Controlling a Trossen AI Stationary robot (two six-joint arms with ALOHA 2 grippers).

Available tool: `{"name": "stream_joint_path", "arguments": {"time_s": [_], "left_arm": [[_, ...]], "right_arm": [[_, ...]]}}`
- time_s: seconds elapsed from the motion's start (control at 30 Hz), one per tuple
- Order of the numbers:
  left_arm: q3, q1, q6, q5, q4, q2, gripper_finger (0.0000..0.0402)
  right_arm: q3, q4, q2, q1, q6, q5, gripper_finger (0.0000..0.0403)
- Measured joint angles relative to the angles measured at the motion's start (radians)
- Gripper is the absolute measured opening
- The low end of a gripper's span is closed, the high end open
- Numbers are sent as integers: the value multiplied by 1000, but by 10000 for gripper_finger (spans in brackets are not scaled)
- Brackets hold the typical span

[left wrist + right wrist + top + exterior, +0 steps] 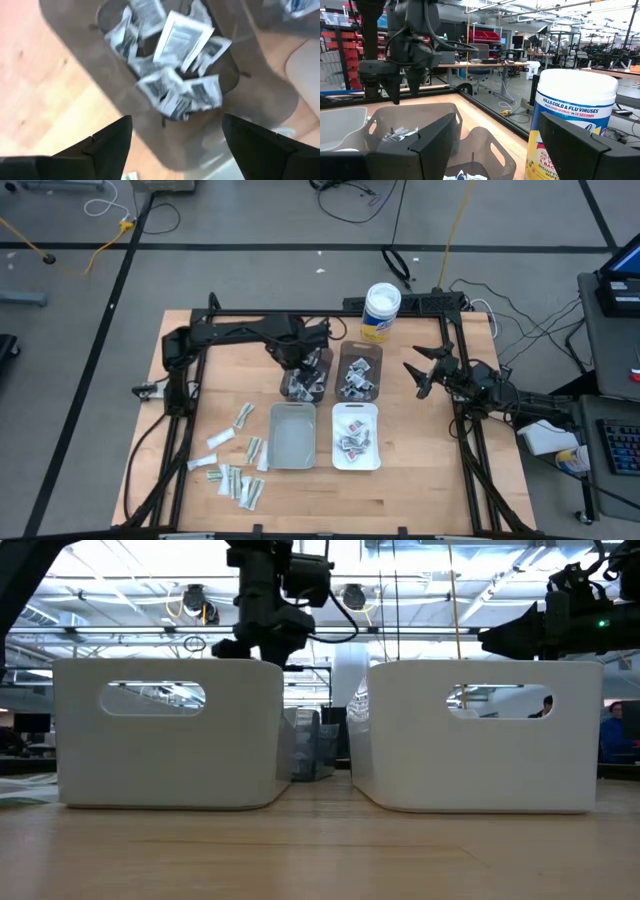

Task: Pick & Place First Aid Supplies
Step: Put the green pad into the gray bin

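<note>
The left end effector [303, 367] hangs open and empty above the brown bin [305, 373] at the centre of the high view, its two fingers [107, 142] spread either side of the heap of packets [170, 75] lying directly below in that bin. The packets yet to be moved, the loose ones [238, 462], lie scattered on the counter [420, 490] in the lower left of the high view, well apart from that end effector and on the left arm's own side; several pale strips there run roughly top to bottom of the frame. The grey bin [292, 434] stands just right of the strips, so any reach would probably need to keep clear of its rim. The right end effector [428, 372] waits open at centre right, near the white tub [380, 312], much farther from the scatter. Bare counter surrounds the loose packets, leaving open room for an approach from above.
</note>
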State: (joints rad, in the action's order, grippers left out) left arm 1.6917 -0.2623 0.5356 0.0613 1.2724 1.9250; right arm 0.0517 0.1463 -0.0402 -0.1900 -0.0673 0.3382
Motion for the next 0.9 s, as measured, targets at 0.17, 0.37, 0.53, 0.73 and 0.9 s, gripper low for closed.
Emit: {"name": "stream_joint_path", "arguments": {"time_s": [0.17, 0.37, 0.53, 0.73, 0.9], "left_arm": [[-2, 14, 44, 10, 50, -26, 300], [-191, 49, 137, 33, 7, -153, 305], [-381, 73, 215, 45, -26, -293, 313], [-558, 103, 250, 57, -49, -447, 310], [-681, 119, 289, 74, -48, -559, 302]], "right_arm": [[0, 0, 0, 0, 0, 0, 279], [0, 0, 0, 0, 0, 0, 279], [0, 0, 0, 0, 0, 0, 279], [0, 0, 0, 0, 0, 0, 279], [0, 0, 0, 0, 0, 0, 279]]}}
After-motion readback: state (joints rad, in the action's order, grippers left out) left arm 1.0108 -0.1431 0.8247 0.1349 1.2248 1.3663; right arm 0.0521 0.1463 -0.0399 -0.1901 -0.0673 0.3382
